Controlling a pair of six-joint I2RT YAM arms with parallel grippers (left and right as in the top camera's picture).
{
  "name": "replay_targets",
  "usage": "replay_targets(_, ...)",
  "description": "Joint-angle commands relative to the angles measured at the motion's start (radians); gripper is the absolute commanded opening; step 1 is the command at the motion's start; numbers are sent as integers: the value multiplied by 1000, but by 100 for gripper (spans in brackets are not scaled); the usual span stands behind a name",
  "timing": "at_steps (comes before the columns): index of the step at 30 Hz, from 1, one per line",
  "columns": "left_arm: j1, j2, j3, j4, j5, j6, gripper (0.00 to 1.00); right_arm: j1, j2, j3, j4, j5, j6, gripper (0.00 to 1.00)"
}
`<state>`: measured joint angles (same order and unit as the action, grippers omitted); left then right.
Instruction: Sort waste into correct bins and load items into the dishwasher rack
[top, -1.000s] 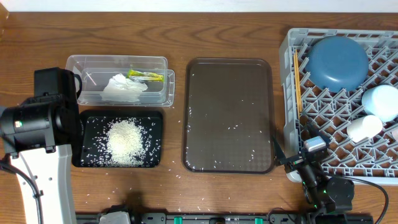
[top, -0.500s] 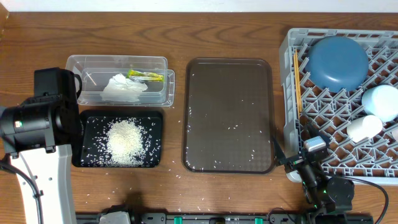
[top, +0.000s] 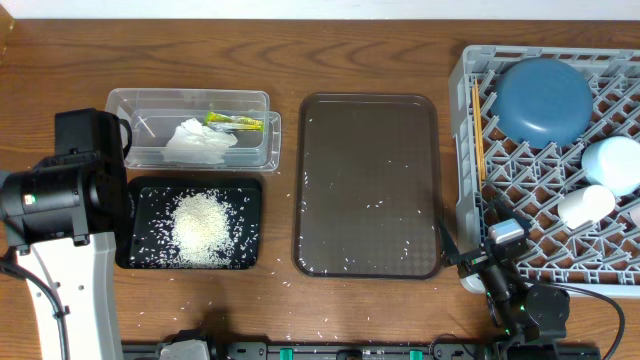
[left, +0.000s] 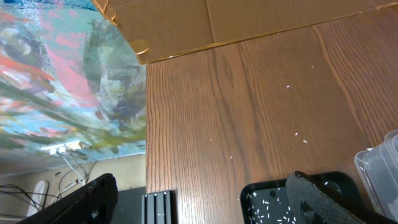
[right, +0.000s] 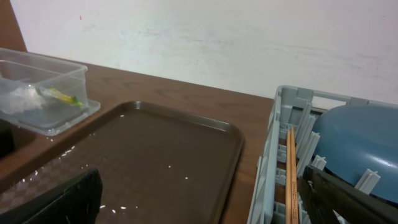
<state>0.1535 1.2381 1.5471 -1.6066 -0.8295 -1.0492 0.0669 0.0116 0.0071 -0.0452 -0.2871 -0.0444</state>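
Shows left end effector (left: 199, 186) and right end effector (right: 199, 186) both spread wide. Finds rice (top: 200, 228) heaped in black tray (top: 140, 195) lower left, tissue (top: 195, 142) and wrapper (top: 237, 123) in clear tub (top: 150, 100) above it (dark-blue bowl (top: 545, 100), light-blue bowl (top: 615, 165), cup (top: 585, 205), chopsticks (top: 478, 130) in rack (top: 560, 255), far right).

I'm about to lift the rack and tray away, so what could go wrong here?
Stray rice grains lie on the brown tray and the table; tilting the tray would likely scatter them.
The chopsticks lie along the edge wall of the rack and might slip through its lattice.
The white cup appears to lie on its side, so it may roll.
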Motion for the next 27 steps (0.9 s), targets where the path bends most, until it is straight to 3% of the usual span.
replay_targets(1,4,-2,0,-10,-12,2,89,26,-7,-2,-6,10,2,99)
replay_targets(20,5,5,0,-8,-41,2,89,26,-7,-2,-6,10,2,99)
replay_targets(23,5,1,0,-8,7,2,89,26,-7,-2,-6,10,2,99)
replay_targets(27,5,-22,0,-64,181,2,89,26,-7,-2,-6,10,2,99)
